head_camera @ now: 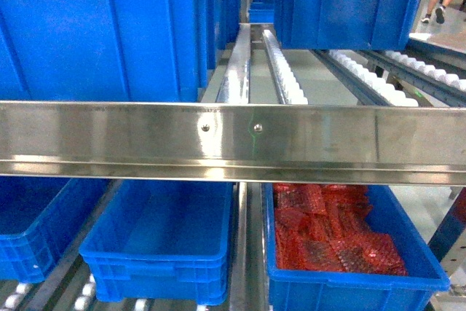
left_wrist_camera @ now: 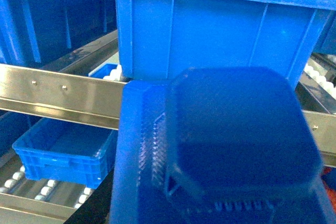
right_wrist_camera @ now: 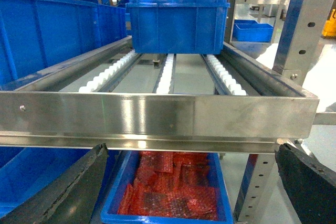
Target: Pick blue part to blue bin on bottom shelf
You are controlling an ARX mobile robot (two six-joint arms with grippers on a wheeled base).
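We have the blue part (left_wrist_camera: 236,140) in the left gripper (left_wrist_camera: 220,203): in the left wrist view it fills the foreground, a dark blue block with a chamfered top, so the jaws appear closed on it, though we cannot see the fingers themselves. It hangs in front of the rack, above the steel lip (left_wrist_camera: 58,90), not yet in any bin. The empty bin (head_camera: 164,242) on the bottom shelf (head_camera: 244,253) sits below and left of the part; beside it the red-filled bin (head_camera: 342,242) is not our target. The right gripper (right_wrist_camera: 189,192) waits with jaws wide, holding nothing, facing the rack. So the pick looks done; we judge that lowering under the lip and releasing into the empty bin remain
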